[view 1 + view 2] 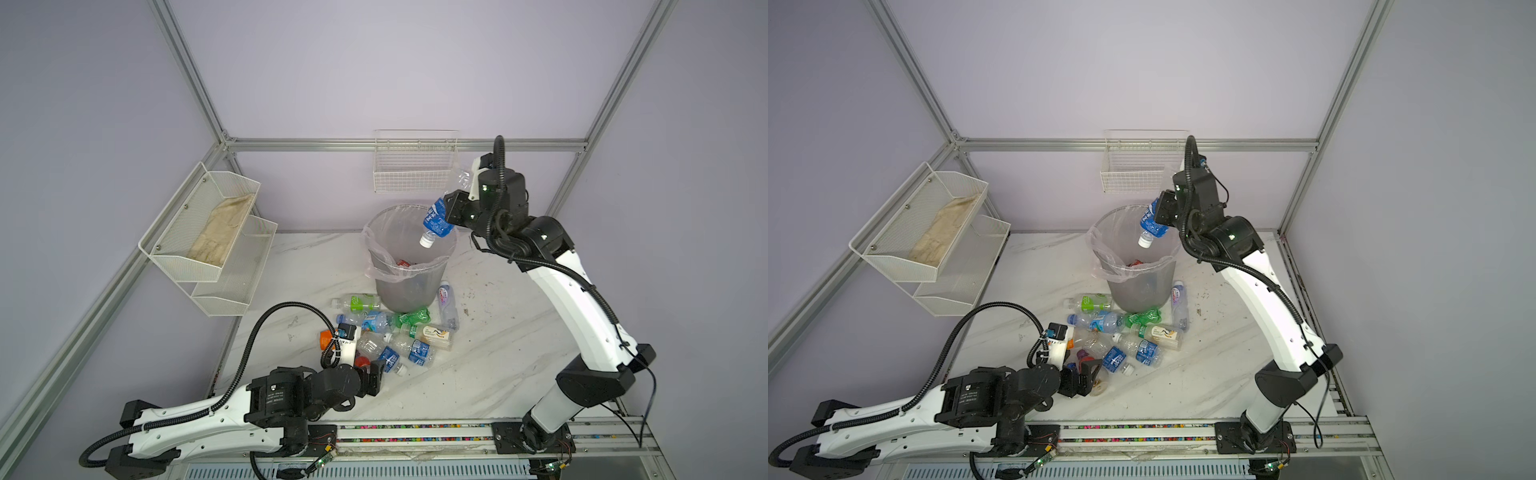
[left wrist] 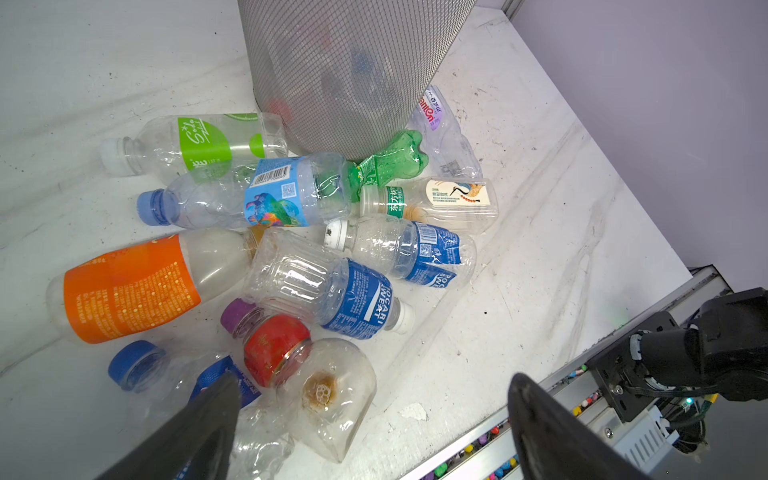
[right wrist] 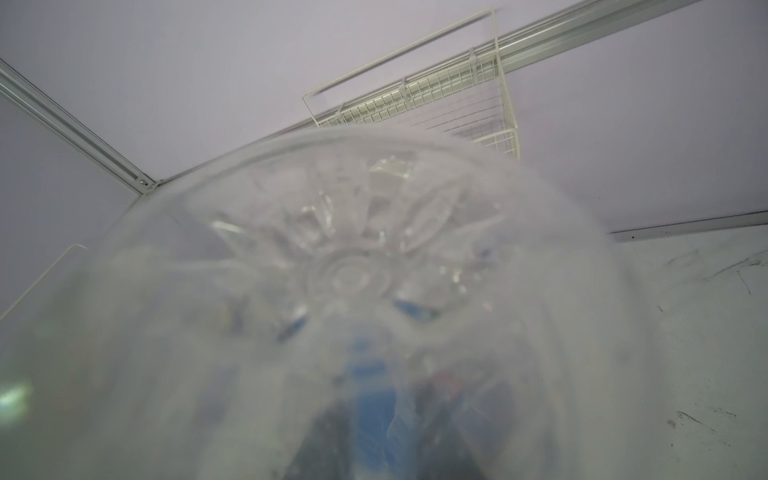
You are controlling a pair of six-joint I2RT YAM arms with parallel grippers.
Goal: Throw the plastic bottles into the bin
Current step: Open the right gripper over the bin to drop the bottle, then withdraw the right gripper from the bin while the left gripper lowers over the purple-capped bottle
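Observation:
The bin [image 1: 399, 291] [image 1: 1138, 291] stands mid-table, with a few bottles inside it. My right gripper [image 1: 451, 212] [image 1: 1163, 212] is shut on a blue-labelled plastic bottle [image 1: 436, 220] [image 1: 1150, 222], held cap-down over the bin's rim. That bottle's clear base [image 3: 349, 274] fills the right wrist view and hides the jaws. Several plastic bottles [image 1: 386, 332] [image 1: 1121, 336] lie heaped in front of the bin. My left gripper [image 1: 374, 376] [image 1: 1084, 376] [image 2: 374, 380] hangs open at the heap's near edge, over a red-labelled bottle [image 2: 274, 349]. An orange-labelled bottle [image 2: 129, 286] and a blue-labelled one [image 2: 353, 295] lie beyond.
A two-tier white mesh basket [image 1: 208, 232] holding a cloth hangs on the left wall. A white wire basket [image 1: 415, 166] hangs on the back wall above the bin. The arms' metal rail [image 1: 415, 432] runs along the table's front edge.

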